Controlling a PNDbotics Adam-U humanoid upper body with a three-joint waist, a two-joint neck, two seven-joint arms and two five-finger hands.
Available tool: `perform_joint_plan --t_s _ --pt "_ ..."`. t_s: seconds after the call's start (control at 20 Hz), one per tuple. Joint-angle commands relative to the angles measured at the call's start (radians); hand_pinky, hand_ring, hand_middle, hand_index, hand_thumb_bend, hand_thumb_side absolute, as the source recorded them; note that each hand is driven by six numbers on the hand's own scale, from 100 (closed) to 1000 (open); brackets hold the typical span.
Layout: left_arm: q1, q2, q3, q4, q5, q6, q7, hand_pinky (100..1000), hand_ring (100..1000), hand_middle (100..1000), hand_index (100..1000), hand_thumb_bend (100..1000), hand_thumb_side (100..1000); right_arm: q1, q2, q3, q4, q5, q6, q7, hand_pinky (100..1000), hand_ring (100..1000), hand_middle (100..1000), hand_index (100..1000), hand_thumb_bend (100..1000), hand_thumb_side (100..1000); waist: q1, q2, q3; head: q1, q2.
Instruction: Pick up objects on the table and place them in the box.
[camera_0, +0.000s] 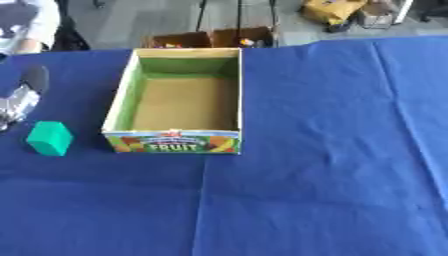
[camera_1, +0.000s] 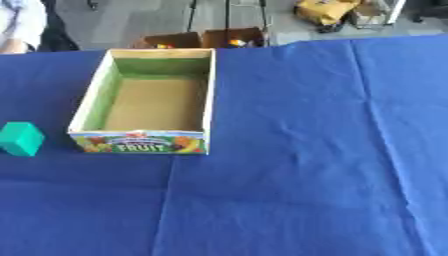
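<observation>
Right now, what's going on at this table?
Nothing has been picked up yet. The fruit box sits open and looks empty on the blue tablecloth. A green block lies on the cloth just left of the box, apart from it. The left hand shows only at the left edge, above the block and not holding it. The right hand is out of view.

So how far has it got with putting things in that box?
Nothing looks done yet: the box is empty, only its brown floor showing. The one object visible on the blue table, a green block, sits left of the box, untouched. The left hand shows at the left edge, just above the block, holding nothing. Picking the block up and placing it in the box is all still to come.
</observation>
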Motion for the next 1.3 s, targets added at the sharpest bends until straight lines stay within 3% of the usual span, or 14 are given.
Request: perform_joint_plan --t_s 0.05,0.2,0.45,0.55,0.7,0.85,1.3 --pt "-0.039 0.099 -0.010 0.044 -0.023 -0.027 -0.167 924 970 967 1000 435 899 -0.008 -0.028 0.001 -0.020 -0.012 -0.001 0.006 705 707 523 706 100 793 0.002 -0.024 -0.001 0.003 -0.008" --pt "-0.077 0.132 -0.029 0.083 -0.037 -0.044 -0.274 936 978 975 1000 539 910 -0.007 -0.028 0.003 -0.020 -0.014 -0.001 0.011 705 708 522 706 100 794 0.005 -0.025 -0.004 0.008 -0.009" --pt "-0.126 0.159 -0.045 0.151 -0.048 -0.060 -0.373 949 987 997 1000 725 904 -0.004 -0.031 0.006 -0.020 -0.017 -0.001 0.016 706 708 521 705 100 794 0.009 -0.027 -0.009 0.009 -0.011" --pt "-0.142 0.164 -0.050 0.179 -0.050 -0.065 -0.400 952 991 1000 1000 740 881 -0.004 -0.032 0.006 -0.020 -0.018 -0.001 0.018 706 708 521 705 100 795 0.009 -0.027 -0.010 0.010 -0.012" --pt "-0.166 0.167 -0.064 0.224 -0.052 -0.075 -0.439 948 1000 1000 1000 693 779 -0.005 -0.033 0.008 -0.020 -0.019 -0.001 0.021 706 708 517 702 100 796 0.010 -0.026 -0.015 0.011 -0.015" --pt "-0.200 0.167 -0.087 0.288 -0.047 -0.083 -0.498 936 1000 1000 1000 575 683 -0.005 -0.034 0.009 -0.020 -0.020 -0.001 0.023 707 708 515 702 100 796 0.010 -0.025 -0.019 0.016 -0.017" --pt "-0.301 0.144 -0.164 0.481 -0.114 -0.105 -0.528 901 987 1000 1000 531 630 -0.007 -0.037 0.011 -0.020 -0.024 -0.001 0.024 708 707 509 700 100 795 0.011 -0.017 -0.031 0.027 -0.024"
